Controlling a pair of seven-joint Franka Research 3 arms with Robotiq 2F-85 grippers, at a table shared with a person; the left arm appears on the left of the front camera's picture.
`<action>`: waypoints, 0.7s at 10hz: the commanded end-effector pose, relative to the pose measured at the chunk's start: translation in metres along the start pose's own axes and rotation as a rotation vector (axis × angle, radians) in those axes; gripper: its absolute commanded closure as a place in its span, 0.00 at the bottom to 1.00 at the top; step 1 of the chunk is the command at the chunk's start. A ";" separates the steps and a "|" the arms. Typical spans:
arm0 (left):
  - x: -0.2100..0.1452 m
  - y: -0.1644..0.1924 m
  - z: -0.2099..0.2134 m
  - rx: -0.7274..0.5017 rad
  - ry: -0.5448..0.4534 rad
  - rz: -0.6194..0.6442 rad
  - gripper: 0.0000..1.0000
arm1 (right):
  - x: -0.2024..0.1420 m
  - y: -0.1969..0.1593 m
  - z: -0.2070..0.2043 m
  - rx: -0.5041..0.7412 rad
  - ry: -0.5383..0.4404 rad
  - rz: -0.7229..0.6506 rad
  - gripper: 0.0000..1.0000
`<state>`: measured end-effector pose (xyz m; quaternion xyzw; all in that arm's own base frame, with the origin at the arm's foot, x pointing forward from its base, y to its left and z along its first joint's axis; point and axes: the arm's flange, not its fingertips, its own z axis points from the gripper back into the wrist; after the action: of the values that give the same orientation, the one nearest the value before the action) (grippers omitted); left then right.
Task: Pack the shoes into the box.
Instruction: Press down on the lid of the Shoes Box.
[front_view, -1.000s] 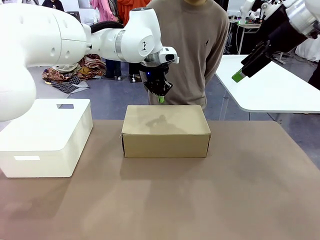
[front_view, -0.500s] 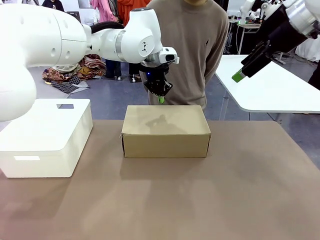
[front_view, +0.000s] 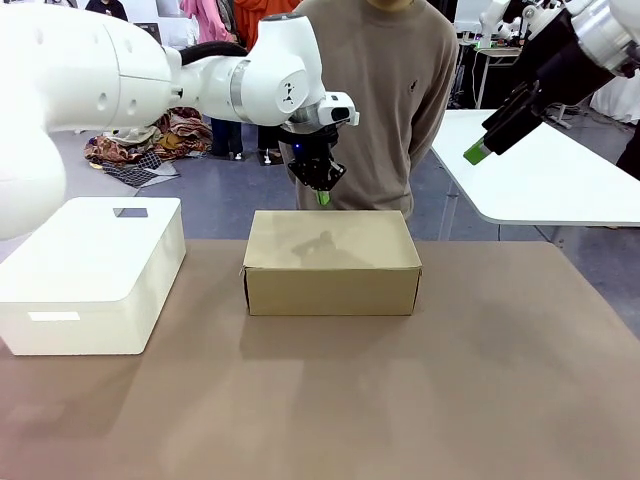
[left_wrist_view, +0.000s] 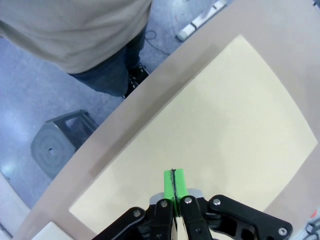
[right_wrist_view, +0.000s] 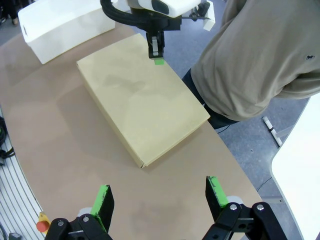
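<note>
The box (front_view: 331, 255) is a tan cardboard shoebox with its lid down flat, standing mid-table; it also lies under my left wrist (left_wrist_view: 210, 130) and under my right wrist (right_wrist_view: 142, 97). The shoes are hidden from view. My left gripper (front_view: 322, 197) hangs just above the box's far edge, shut, its green pads pressed together with nothing between them (left_wrist_view: 174, 182); the right wrist view catches it over the lid's far corner (right_wrist_view: 157, 56). Raised high at the right, my right gripper (front_view: 478, 152) is open and empty, its fingers wide apart (right_wrist_view: 157, 186).
A white rounded plastic box (front_view: 95, 270) stands left of the cardboard one. A person (front_view: 385, 90) in a beige sweater stands at the far edge behind it. A white side table (front_view: 560, 180) is at the back right. The brown table (front_view: 400, 400) has bare room in front and to the right.
</note>
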<state>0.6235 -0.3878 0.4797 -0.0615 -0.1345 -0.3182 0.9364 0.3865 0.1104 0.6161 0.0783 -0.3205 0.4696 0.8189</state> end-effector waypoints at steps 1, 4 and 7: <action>-0.052 -0.009 0.027 0.031 -0.052 -0.009 1.00 | 0.002 -0.002 0.001 -0.003 0.009 -0.007 0.03; -0.115 -0.012 0.065 0.052 -0.099 -0.073 0.81 | 0.002 -0.002 0.001 -0.003 0.009 -0.007 0.03; -0.163 0.006 0.096 0.051 -0.135 -0.155 0.23 | 0.002 -0.002 0.001 -0.003 0.009 -0.007 0.03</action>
<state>0.4952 -0.2977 0.5262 -0.0337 -0.1952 -0.3606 0.9114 0.3871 0.1102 0.6163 0.0786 -0.3205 0.4694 0.8190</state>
